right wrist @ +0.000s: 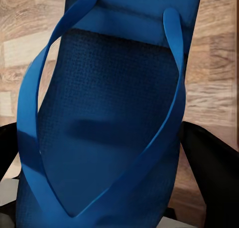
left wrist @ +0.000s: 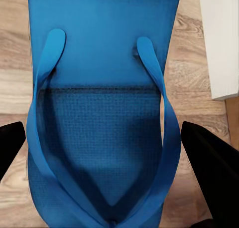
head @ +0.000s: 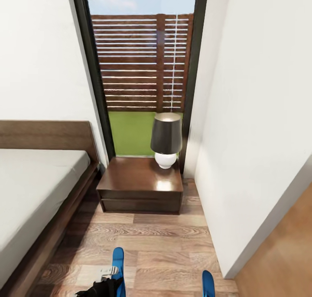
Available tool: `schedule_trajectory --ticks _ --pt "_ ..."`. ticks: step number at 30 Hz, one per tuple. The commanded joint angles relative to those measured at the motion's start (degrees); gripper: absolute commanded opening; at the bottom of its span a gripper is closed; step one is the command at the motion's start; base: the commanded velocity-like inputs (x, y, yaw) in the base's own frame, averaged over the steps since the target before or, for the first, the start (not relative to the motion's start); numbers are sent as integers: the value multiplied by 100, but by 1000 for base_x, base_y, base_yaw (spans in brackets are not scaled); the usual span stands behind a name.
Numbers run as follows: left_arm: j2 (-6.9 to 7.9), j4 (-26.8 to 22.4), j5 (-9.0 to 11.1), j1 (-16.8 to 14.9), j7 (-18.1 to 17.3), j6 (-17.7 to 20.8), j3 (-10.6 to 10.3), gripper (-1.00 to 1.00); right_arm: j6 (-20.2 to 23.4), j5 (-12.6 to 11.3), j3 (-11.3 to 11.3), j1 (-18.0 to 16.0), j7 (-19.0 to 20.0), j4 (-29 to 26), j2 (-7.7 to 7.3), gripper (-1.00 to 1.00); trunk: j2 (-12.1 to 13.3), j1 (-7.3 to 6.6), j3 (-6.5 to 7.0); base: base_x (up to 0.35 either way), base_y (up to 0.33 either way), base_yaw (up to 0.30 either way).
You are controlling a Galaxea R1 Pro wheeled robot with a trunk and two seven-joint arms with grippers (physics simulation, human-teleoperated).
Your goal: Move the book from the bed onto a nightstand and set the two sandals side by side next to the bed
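No writing is legible. Left gripper point(left wrist: 107, 138) and right gripper point(right wrist: 107, 153) each straddle a blue sandal point(left wrist: 99, 88) point(right wrist: 109, 98), fingers at its edges; actual grip uncertain. Nightstand point(head: 141, 182) with lamp point(head: 166, 139) stands far, bed point(head: 34, 188) left.

I see a table lamp point(head: 166, 140) ahead — dark grey shade over a round white base. Behind it a tall black-framed window point(head: 143, 71) shows a slatted wooden fence point(head: 138, 58), a strip of green grass point(head: 128, 132) and pale sky. White walls point(head: 255, 115) flank it — wood-plank floor point(head: 164, 245) runs below.
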Motion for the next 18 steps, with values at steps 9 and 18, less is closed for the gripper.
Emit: schedule_trajectory --ticks 9,18 --pt "-1 5 -41 -5 -21 -27 35 -100 7 -4 -42 -4 24 6 0 -100 -2 2 -5 302 -99 0" --pt "5 5 -41 -5 -21 -30 35 -100 7 -4 -40 -4 22 6 0 -100 -2 2 -11 304 -99 19"
